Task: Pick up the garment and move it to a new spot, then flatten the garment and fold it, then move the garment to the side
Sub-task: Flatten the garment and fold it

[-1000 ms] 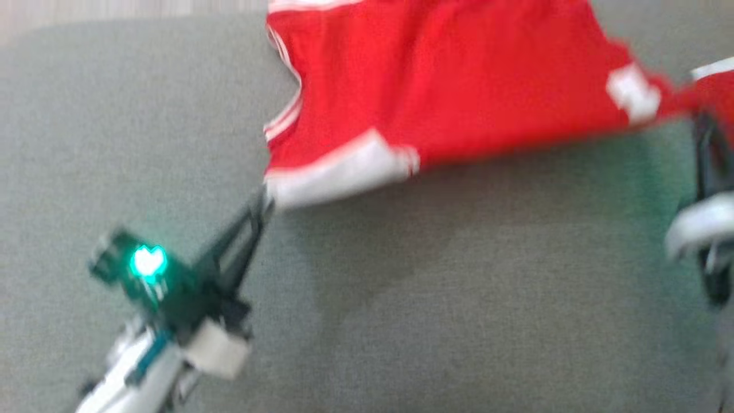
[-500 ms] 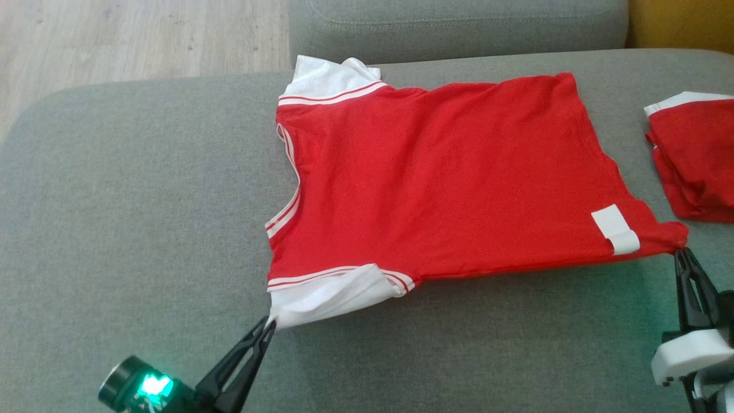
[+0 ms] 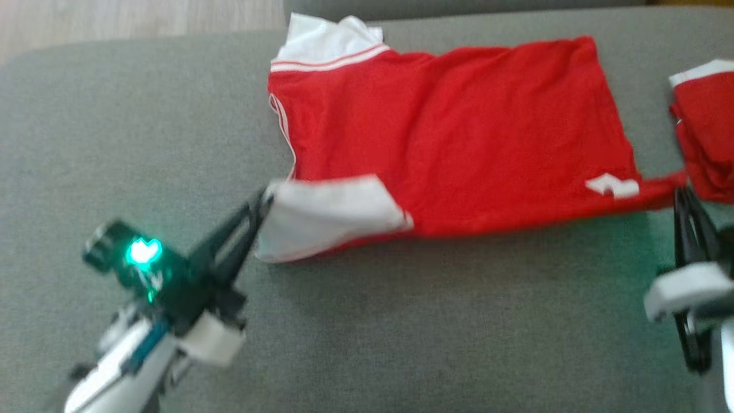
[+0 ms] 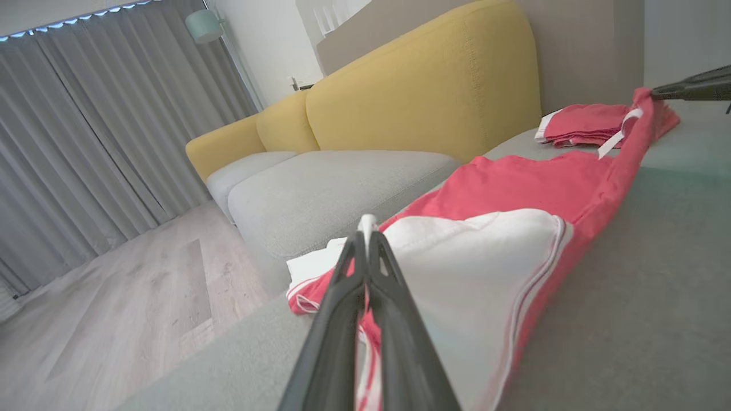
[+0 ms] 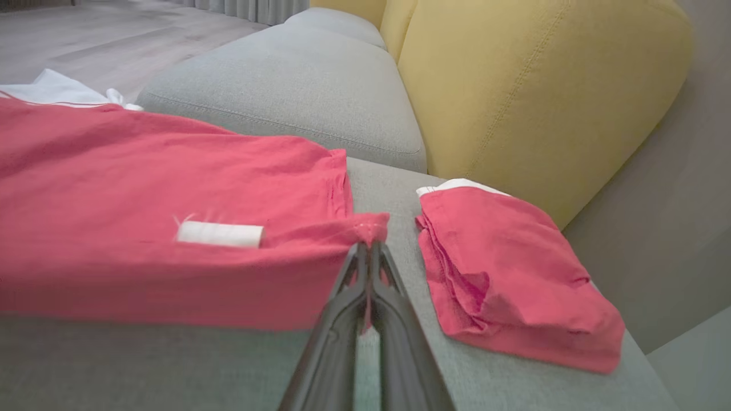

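**Red shirt (image 3: 459, 132) pinched at two near corners, mid-fold on the sofa**

The left pincer (image 3: 264, 199) is clenched on the tip of a white sleeve (image 3: 327, 215). The right pincer (image 3: 681, 194) is clenched on the red hem corner, with a white label (image 3: 610, 186) just inboard of its tip. The near edge hangs between the two tips, raised off the grey sofa cushion (image 3: 401, 344). The rest of the shirt lies spread on the cushion ahead of both pincers. A folded red garment (image 3: 705, 143) sits just outboard of the right pincer, near the held corner.

The step in hand looks like carrying the near edge over towards the far one. Each grip takes only a small nip of cloth, so pulling the tips apart could slip a corner free and drop the edge. The left hold is on the sleeve rather than the body, so the sleeve may tuck under and leave a crooked crease. If one pincer travels faster than the other, the fold would skew. The right pincer could also snag the folded garment beside it and drag it out of shape.
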Motion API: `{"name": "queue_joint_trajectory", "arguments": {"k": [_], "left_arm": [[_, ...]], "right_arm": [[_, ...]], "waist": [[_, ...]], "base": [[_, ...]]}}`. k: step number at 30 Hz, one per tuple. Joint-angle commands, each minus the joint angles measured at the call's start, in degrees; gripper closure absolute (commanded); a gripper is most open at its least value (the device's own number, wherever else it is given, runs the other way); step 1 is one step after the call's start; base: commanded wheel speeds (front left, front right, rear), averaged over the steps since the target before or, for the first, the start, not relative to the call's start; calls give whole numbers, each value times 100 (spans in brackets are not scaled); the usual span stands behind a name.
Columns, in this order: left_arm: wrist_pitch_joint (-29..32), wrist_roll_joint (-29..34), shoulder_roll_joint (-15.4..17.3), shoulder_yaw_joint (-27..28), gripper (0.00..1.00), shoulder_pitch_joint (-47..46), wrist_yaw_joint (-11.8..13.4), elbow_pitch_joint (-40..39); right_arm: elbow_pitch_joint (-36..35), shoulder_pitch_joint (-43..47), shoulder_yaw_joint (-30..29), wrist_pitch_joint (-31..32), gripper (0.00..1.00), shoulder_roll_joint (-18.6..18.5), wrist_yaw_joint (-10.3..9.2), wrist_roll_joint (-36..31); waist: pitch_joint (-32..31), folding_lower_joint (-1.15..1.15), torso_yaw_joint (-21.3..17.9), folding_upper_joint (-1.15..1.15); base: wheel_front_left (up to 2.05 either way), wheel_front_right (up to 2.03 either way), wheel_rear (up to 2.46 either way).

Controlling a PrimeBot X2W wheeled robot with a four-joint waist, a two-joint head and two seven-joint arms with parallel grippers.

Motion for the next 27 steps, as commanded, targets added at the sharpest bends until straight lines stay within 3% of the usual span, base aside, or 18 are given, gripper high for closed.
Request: {"name": "queue_joint_trajectory", "arguments": {"k": [1, 8, 16, 17, 18, 19, 20, 23, 27], "left_arm": [[-24, 162, 107, 293, 100, -606, -69, 59], [-27, 443, -80, 367, 100, -1839, -293, 600], [-27, 474, -239, 308, 100, -2543, -532, 1321], [-27, 443, -266, 269, 74, -2590, -572, 1511], [-27, 424, -294, 223, 11, -2644, -606, 1664], [-28, 403, -337, 230, 0, -2701, -613, 1759], [-28, 367, -387, 262, 0, -2730, -612, 1812], [-28, 321, -464, 375, 0, -2640, -463, 1979], [-28, 40, -625, 736, 0, -2088, -2, 1993]], "right_arm": [[14, -393, 155, 18, 100, -36, -4, 65], [697, -1207, 235, -74, 100, -65, -4, -4], [1368, -1853, 284, -300, 100, -87, -4, -103], [1476, -1928, 286, -335, 100, -90, -4, -114], [1581, -1996, 288, -370, 100, -98, -4, -136], [1671, -2064, 268, -416, 82, -101, -4, -166], [1742, -2129, 233, -490, 0, -91, -4, -204], [1910, -2251, 106, -711, 0, -10, -4, -315], [2034, -2245, -80, -911, 0, 122, -4, -440]], "waist": [[218, -1, -40, 0], [561, -1, -66, 0], [828, -1, -79, 0], [846, -1, -77, 0], [859, -1, -73, 0], [870, -1, -72, 0], [877, -1, -72, 0], [834, -1, -76, 0], [700, -1, -96, 0]], "base": [[0, 0, 0], [0, 0, 0], [0, 0, 0], [0, 0, 0], [0, 0, 0], [0, 0, 0], [0, 0, 0], [0, 0, 0], [0, 0, 0]]}}
